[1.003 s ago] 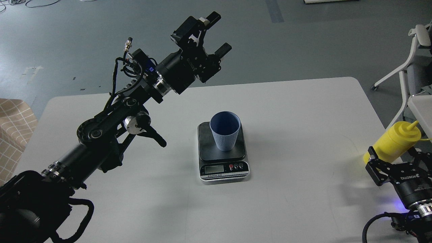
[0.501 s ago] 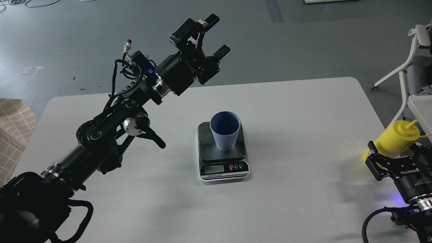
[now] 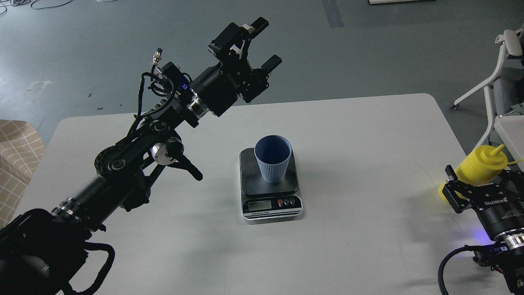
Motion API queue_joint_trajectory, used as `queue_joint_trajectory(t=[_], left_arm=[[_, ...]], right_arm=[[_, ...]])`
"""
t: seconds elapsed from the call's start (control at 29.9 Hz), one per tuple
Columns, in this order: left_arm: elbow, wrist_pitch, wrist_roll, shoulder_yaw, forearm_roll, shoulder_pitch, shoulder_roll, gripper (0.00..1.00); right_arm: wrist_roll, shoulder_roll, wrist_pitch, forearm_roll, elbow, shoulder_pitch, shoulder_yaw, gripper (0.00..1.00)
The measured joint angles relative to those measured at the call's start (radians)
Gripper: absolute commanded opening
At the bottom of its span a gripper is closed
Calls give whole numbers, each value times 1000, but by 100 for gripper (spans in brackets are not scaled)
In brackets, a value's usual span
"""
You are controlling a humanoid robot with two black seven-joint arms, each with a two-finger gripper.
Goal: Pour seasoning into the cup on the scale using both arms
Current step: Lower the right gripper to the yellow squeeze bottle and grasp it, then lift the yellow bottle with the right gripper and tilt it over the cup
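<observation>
A tan checked cloth point(image 3: 18, 151) shows at the far left edge, beside a white table point(image 3: 360, 135) with rounded corners that fills most of the view over a grey floor point(image 3: 102, 49).

The left arm point(image 3: 135, 159), black and jointed with looped cables, rises from the lower left corner and reaches up and to the right. Its left gripper point(image 3: 264, 43) hangs in the air above the table's far edge, its two fingers spread apart and holding nothing.

At the middle of the table sits the scale point(image 3: 271, 205), with a dark square platform, a silver front, a small display and three buttons. The cup point(image 3: 273, 159), dusty blue and ribbed, stands upright on the platform with its open mouth facing up.

Near the table's right edge is the yellow seasoning bottle point(image 3: 477, 168), leaning with its pointed nozzle toward the upper right. The right gripper point(image 3: 481, 184), marked ROBOTIQ, comes in from the lower right corner and has a finger on each side of the bottle's lower body; it appears to be grasping it, though the contact is partly hidden. A small blue light glows below the gripper's wrist. A white chair frame point(image 3: 491, 86) stands beyond the table at far right.
</observation>
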Motion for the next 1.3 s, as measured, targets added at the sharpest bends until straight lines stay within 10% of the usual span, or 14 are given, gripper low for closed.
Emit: queue_joint_trajectory(t=[0.33, 0.53, 1.3], left_arm=[[5, 5, 0, -11, -1, -1, 5, 98], [12, 9, 0, -24, -4, -1, 0, 98], [47, 17, 0, -131, -15, -4, 0, 98]], right_arm=[[6, 20, 0, -79, 11, -25, 1, 48], [142, 23, 2, -230, 16, -52, 6, 11], [214, -116, -1, -400, 98, -28, 62, 0]])
